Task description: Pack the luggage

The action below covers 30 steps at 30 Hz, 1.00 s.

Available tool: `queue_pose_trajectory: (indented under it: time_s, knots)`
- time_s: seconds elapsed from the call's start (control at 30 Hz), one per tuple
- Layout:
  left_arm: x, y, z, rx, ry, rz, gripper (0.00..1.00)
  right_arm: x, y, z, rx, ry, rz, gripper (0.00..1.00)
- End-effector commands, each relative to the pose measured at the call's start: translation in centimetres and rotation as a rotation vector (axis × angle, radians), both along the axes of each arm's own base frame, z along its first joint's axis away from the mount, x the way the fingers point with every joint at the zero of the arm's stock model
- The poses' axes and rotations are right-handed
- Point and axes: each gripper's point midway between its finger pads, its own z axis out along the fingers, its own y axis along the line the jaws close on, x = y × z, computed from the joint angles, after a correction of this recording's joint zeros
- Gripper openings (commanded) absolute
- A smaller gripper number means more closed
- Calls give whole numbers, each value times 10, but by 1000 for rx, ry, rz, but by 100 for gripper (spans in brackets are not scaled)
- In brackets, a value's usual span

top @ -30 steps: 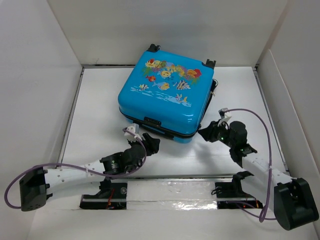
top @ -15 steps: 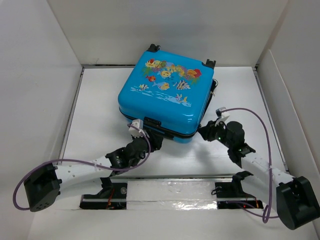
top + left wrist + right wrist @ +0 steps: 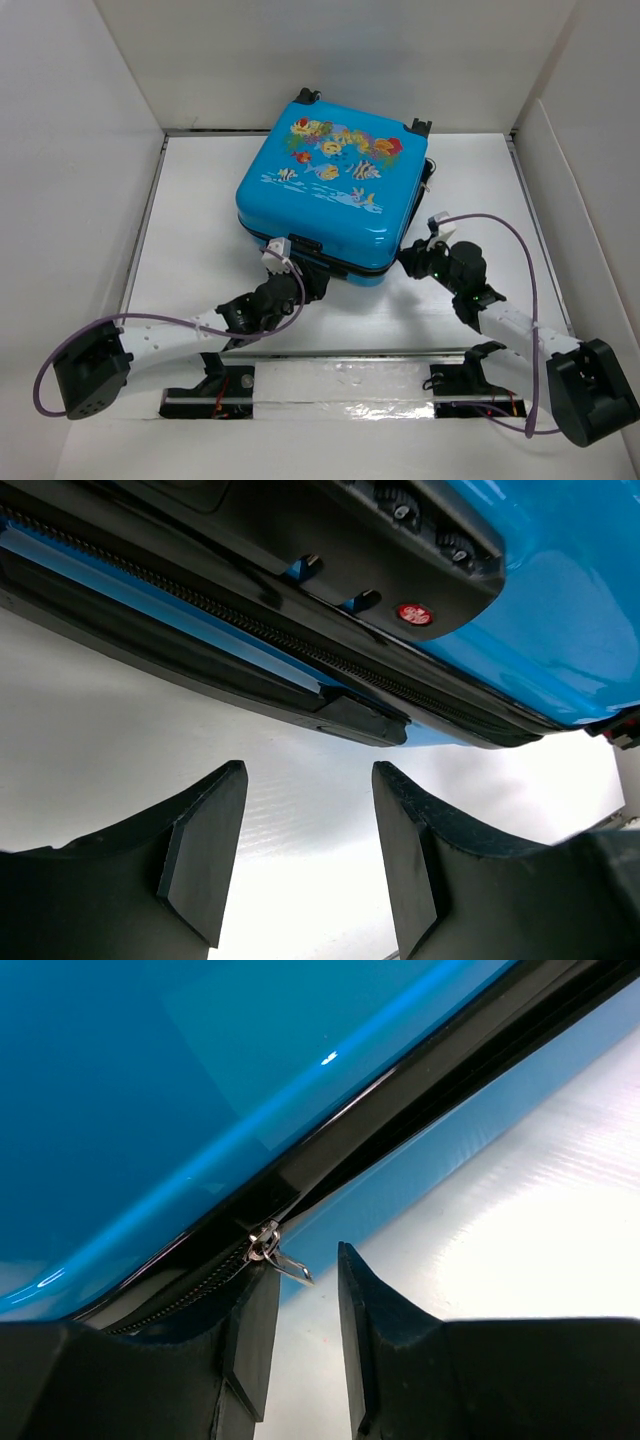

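The luggage (image 3: 330, 190), a bright blue hard-shell suitcase with a fish print, lies flat and closed at the table's middle back. My left gripper (image 3: 313, 284) is at its front edge, below the black combination lock (image 3: 420, 540). In the left wrist view the left gripper (image 3: 308, 815) is open and empty, just short of the zipper band (image 3: 250, 630). My right gripper (image 3: 408, 262) is at the front right corner. In the right wrist view the right gripper (image 3: 305, 1295) stands open by a narrow gap. A silver zipper pull (image 3: 283, 1260) pokes in at the left fingertip, not pinched.
White walls close in the table on the left, back and right. The suitcase's black wheels (image 3: 307, 97) point to the back wall. A taped rail (image 3: 340, 385) with both arm bases runs along the near edge. Purple cables loop beside each arm.
My left arm has shifted slightly and its jaws still sit under the suitcase's front edge. The right gripper has crept closer to the corner and its jaws have narrowed slightly.
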Motion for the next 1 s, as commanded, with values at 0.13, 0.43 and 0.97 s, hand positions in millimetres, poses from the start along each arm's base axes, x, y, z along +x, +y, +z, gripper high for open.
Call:
queue_pose_trajectory:
  time_s: [0.13,0.43,0.97]
  knots:
    - [13,-16,18,-40,-54,-4,50,9,13,44,56,-187,50,24]
    - [17,-31,26,-57,-78,-36,49,0,20,36,75,-142,100,0]
    - [49,-56,46,-88,-156,-19,49,-78,45,9,72,165,91,0]
